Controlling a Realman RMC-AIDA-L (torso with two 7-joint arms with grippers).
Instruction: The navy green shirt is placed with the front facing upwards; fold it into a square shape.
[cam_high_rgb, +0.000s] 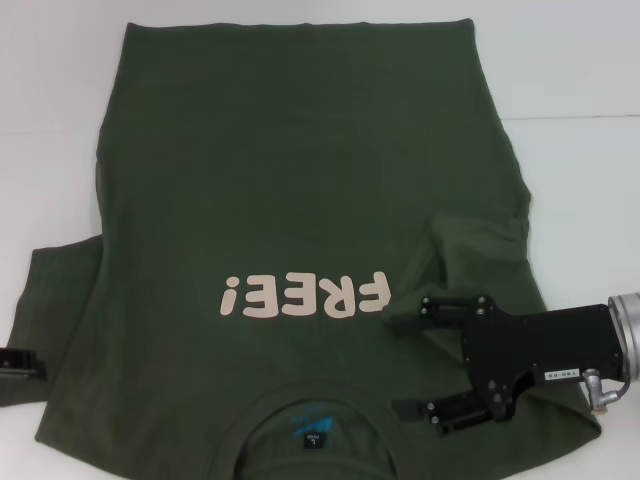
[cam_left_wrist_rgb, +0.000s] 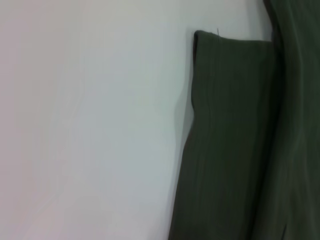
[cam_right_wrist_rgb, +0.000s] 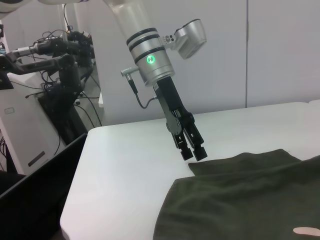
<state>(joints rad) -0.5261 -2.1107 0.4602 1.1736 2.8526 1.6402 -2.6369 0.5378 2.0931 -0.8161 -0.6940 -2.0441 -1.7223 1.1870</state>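
The shirt (cam_high_rgb: 300, 250) lies print-up on the surface (cam_high_rgb: 580, 80). The right gripper (cam_high_rgb: 415, 362) hovers released over its folded-in sleeve; the left gripper (cam_right_wrist_rgb: 192, 152), clenched, risks snagging the other sleeve.

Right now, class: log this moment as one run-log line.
shirt: front up, unfolded | right gripper: open over right sleeve | left gripper: shut, left sleeve edge
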